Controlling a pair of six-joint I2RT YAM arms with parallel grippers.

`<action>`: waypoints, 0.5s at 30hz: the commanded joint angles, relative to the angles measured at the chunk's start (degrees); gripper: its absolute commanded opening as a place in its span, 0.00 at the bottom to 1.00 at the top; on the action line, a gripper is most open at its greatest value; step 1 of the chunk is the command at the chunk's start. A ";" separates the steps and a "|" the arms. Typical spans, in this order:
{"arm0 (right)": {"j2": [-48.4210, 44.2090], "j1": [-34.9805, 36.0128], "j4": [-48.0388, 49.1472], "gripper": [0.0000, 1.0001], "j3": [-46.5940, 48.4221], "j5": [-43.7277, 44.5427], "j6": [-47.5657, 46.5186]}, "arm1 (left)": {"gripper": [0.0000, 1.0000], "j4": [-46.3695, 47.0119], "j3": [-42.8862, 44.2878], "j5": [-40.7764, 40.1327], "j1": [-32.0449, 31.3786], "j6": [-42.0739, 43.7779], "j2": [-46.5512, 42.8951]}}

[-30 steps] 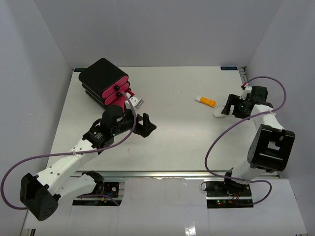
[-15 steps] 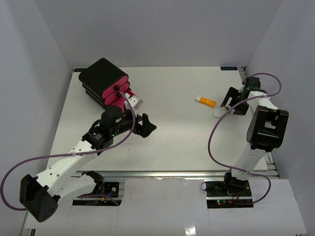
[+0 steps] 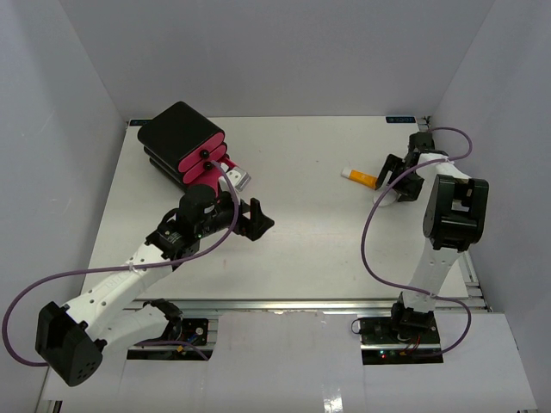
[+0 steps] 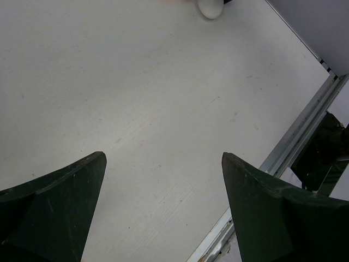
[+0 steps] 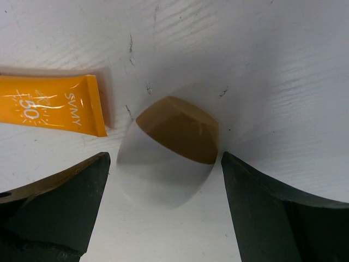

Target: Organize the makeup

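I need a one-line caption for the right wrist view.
Open right gripper above a white puff, an orange tube beside it.

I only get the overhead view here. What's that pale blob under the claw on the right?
Observer: The right wrist camera shows a white oval puff with a tan patch at one end. It lies between the right gripper's open fingers, and neither finger touches it.
Operator: And the orange thing next to it?
Observer: That's a tube printed with "50". Its flat crimped end stops just short of the puff.
Operator: Is the other claw carrying something?
Observer: No. The left wrist camera shows the left gripper open, with only table between its fingers.
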 commanded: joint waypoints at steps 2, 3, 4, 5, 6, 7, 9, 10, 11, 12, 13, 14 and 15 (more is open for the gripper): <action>0.71 1.25 -0.58 0.90 0.09 5.95 -0.76 | 0.98 1.64 -0.52 0.98 0.37 -0.35 0.45; 0.66 1.52 -0.47 0.91 -0.29 6.49 -1.13 | 0.98 1.64 -0.47 0.87 0.52 -0.35 0.46; 0.65 1.77 -0.36 0.91 -0.65 6.99 -1.53 | 0.98 1.64 -0.44 0.81 0.67 -0.34 0.44; 0.74 1.98 -0.22 0.92 -1.00 7.43 -1.97 | 0.98 1.64 -0.44 0.81 0.80 -0.29 0.40; 0.82 2.21 -0.04 0.93 -1.31 7.94 -2.56 | 0.98 1.66 -0.46 0.85 0.91 -0.26 0.39; 0.88 2.44 0.25 0.94 -1.55 8.58 -3.43 | 0.98 1.71 -0.51 0.96 0.97 -0.26 0.45; 1.45 3.10 0.55 0.97 -2.10 9.68 -5.38 | 0.98 2.06 -0.65 1.71 1.06 -0.18 0.26; 1.59 3.45 0.83 0.95 -2.38 9.82 -6.55 | 0.98 2.34 -0.78 2.12 1.06 -0.17 0.19; 1.70 3.73 1.08 0.91 -2.88 9.72 -7.38 | 0.98 2.48 -0.82 2.23 1.06 -0.03 0.01; 1.80 4.02 1.33 0.87 -3.38 9.61 -8.20 | 0.98 2.62 -0.86 2.34 1.06 0.11 -0.16; 1.85 4.25 1.69 0.84 -3.89 9.56 -8.96 | 0.98 2.79 -0.97 2.44 1.06 0.17 -0.34; 1.66 4.49 2.18 0.80 -4.59 9.82 -9.68 | 0.98 3.13 -1.21 2.51 1.06 0.24 -0.59; 1.29 4.77 2.72 0.76 -5.42 10.27 -10.39 | 0.98 3.58 -1.49 2.58 1.06 0.36 -0.87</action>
